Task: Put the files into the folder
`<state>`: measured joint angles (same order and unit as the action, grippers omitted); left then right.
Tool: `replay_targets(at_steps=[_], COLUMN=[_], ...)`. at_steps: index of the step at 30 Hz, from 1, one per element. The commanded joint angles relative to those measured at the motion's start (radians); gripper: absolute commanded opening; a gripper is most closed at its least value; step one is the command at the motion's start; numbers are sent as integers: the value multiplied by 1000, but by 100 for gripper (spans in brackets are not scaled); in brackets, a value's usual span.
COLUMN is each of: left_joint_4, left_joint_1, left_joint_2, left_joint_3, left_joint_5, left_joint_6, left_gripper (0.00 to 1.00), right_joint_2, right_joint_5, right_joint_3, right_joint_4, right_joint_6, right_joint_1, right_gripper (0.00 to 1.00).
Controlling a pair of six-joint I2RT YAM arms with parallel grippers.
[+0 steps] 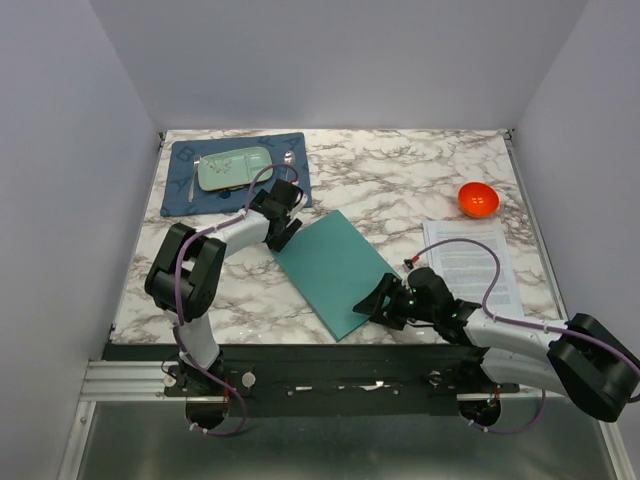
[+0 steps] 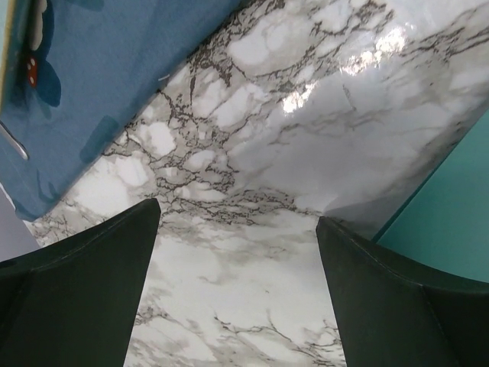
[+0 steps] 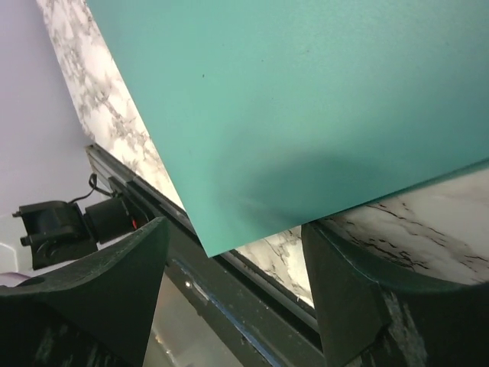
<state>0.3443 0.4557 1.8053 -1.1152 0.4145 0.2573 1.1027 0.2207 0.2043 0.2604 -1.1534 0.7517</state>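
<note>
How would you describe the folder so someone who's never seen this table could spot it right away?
Start at the marble table; in its middle, toward the front edge, lies the folder, flat and angled. It is the only teal rectangle: the mat at back left is dark blue, the paper at right is white with print.

Teal folder (image 1: pixel 335 272) lies closed, skewed, centrally; white printed files (image 1: pixel 470 262), perhaps stacked, lie apart rightward.

Plain teal-green folder (image 1: pixel 332 270) mid-table on a white marble table (image 1: pixel 400 170) veined grey-brown; white files (image 1: pixel 472 262) lined with black print near the right edge; orange bowl (image 1: pixel 478 199); dark blue placemat (image 1: pixel 238 195), seemingly with darker printed motifs, under a pale green tray (image 1: pixel 233 168), far-left corner.
</note>
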Motion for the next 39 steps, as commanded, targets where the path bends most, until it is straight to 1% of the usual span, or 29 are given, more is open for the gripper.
replay_targets(at_steps=[1,3,8,10,14,17,19,23,27,31,36,39], left_joint_4=[1,-2,-10,-11,-11,-11,-7,5,12,18,22,28], left_joint_1=[6,6,8,9,26,44,58,80,98,101,113,124], left_joint_2=[-46,-55,-70,-69,-61,-54,-47,-44,-47,-49,-52,-52], left_joint_3=[72,98,141,143,141,135,130,120,124,126,124,123], left_joint_5=[-6,-11,-23,-28,-25,-28,-37,-60,-77,-85,-95,-108], left_joint_6=[-10,-10,-13,-15,-13,-15,-16,-26,-21,-15,-12,-12], left_gripper=[99,99,99,99,99,99,99,99,99,99,99,99], right_joint_2=[-1,-3,-44,-96,-197,-218,-198,-97,-54,-17,39,86], right_joint_5=[-86,-70,-58,-66,-95,-109,-107,-109,-133,-149,-182,-199], right_joint_3=[0,-22,-51,-72,-109,-94,-92,-74,-45,-8,30,52], right_joint_4=[-56,6,117,134,183,151,166,215,227,243,258,266], right_joint_6=[-25,-61,-100,-108,-129,-120,-117,-97,-71,-62,-58,-68], right_joint_1=[-5,-5,-5,-5,-6,-5,-5,-5,-3,-3,-5,-3], right_gripper=[76,74,65,61,57,56,55,54,50,40,32,26])
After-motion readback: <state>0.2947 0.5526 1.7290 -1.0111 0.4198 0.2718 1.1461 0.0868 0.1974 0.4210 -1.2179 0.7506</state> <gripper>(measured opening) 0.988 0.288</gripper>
